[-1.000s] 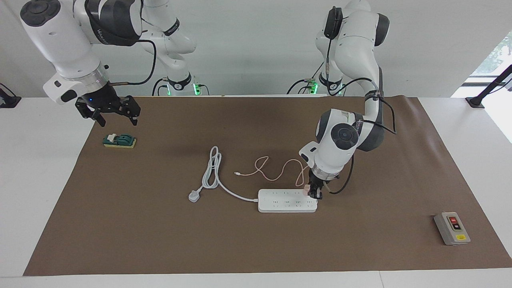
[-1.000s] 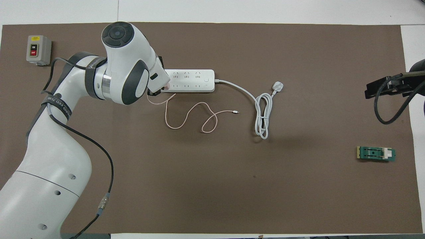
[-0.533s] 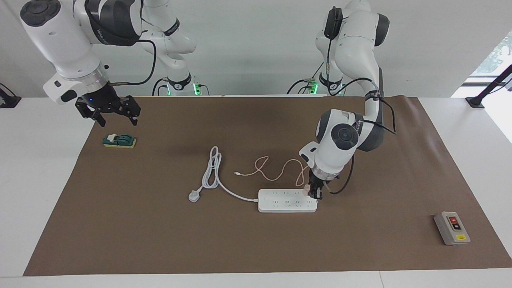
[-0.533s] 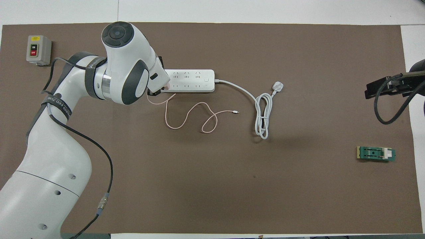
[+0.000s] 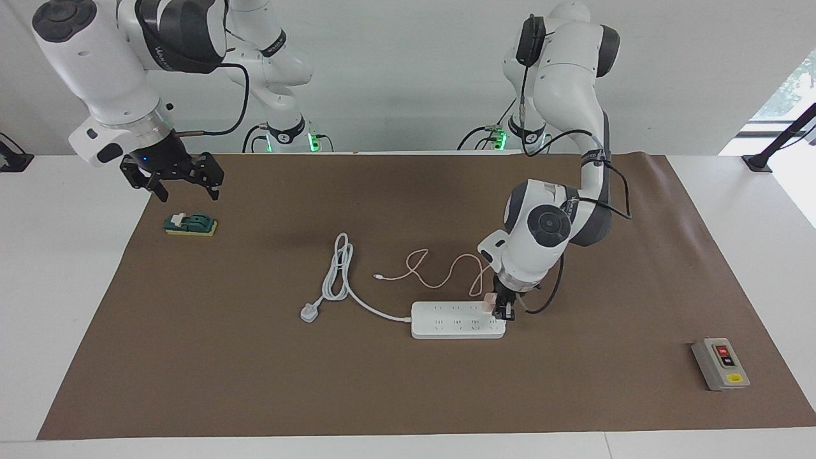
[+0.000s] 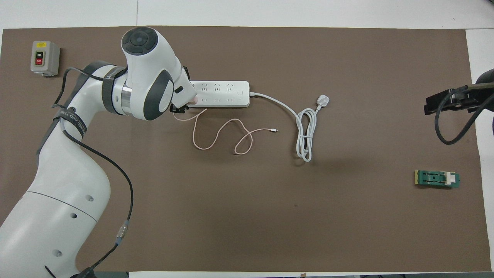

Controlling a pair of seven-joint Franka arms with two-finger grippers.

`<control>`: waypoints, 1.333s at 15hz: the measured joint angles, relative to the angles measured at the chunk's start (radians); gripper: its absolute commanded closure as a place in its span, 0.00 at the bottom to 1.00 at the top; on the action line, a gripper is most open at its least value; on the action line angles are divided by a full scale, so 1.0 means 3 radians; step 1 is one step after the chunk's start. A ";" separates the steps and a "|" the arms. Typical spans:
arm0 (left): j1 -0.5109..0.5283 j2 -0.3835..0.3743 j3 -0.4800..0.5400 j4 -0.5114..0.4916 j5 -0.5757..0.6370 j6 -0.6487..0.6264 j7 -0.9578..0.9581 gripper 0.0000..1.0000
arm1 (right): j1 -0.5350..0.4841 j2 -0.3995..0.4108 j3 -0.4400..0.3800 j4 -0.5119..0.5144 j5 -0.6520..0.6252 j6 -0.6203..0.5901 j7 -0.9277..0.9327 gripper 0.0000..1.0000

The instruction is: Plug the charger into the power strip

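The left gripper (image 5: 503, 310), right of frame centre, has just begun loosening around the charger (image 5: 489, 301), which sits on the power strip (image 5: 456, 320) at the end nearest that arm, so the plug looks seated. Whether its fingers are clear I cannot tell; the wrist hides them from overhead. The right gripper (image 5: 175, 180) waits upper left, fingers apart.

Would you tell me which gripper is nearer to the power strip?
Left. The left gripper is at the power strip; the right gripper waits off to one side of the green block.
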 measured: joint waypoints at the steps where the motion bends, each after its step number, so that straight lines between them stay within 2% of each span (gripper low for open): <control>1: 0.0005 0.0016 0.0000 0.0004 0.0000 0.0000 0.0005 0.00 | 0.0000 0.0000 0.0000 0.0000 0.0000 0.0000 0.0000 0.00; 4: 0.0021 0.0018 0.0000 0.0034 -0.0052 0.0000 0.0008 0.00 | 0.0000 0.0000 0.0000 0.0000 0.0000 0.0000 0.0000 0.00; 6: 0.0021 0.0006 0.0001 0.0076 -0.0230 0.0000 -0.0013 0.00 | 0.0000 0.0000 0.0000 0.0000 0.0000 0.0000 0.0000 0.00; 8: 0.0024 -0.0053 0.0015 0.0090 -0.0451 -0.0064 -0.0233 0.00 | 0.0000 0.0000 0.0000 0.0000 0.0000 0.0000 0.0000 0.00; 11: 0.0037 -0.0175 0.0040 0.0097 -0.0554 -0.0171 -0.0548 0.00 | 0.0000 0.0000 0.0000 0.0000 0.0000 0.0000 0.0000 0.00; 15: 0.0118 -0.0510 0.0150 0.0126 -0.0560 -0.0619 -0.0860 0.00 | 0.0000 0.0000 0.0000 0.0000 0.0000 0.0000 0.0000 0.00; 20: 0.0587 -0.1004 0.0272 0.0126 -0.0486 -0.1383 -0.1557 0.00 | 0.0000 0.0000 0.0000 0.0000 0.0000 0.0000 0.0000 0.00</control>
